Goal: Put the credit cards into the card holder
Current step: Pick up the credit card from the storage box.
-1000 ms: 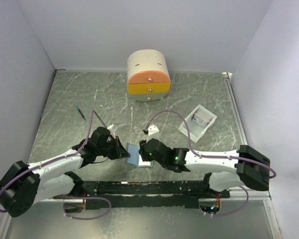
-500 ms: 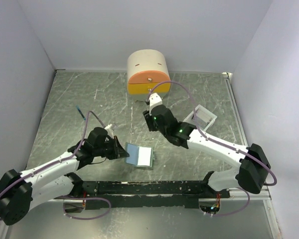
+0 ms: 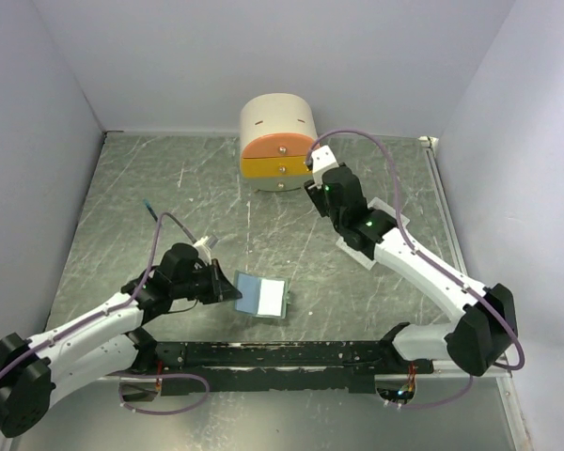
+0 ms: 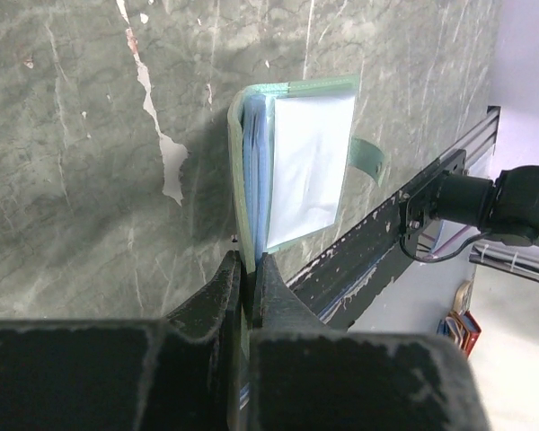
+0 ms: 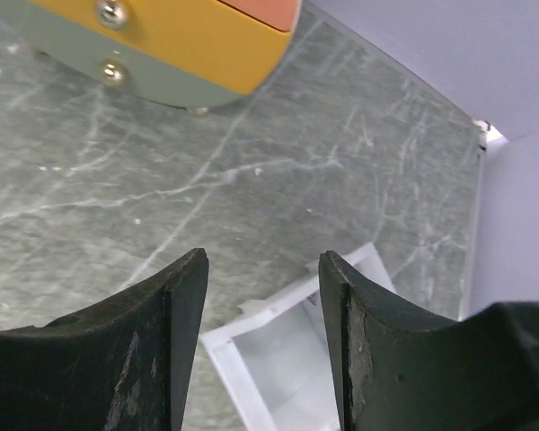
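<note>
Left jaws grip one card holder (image 4: pixel 304 171); right jaws stand apart over one white tray (image 5: pixel 269 359), contents unclear.

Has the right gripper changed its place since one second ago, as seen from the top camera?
Yes. The right gripper left the card holder at the near side and travelled toward the far right, ending beside the round drawer box.
</note>
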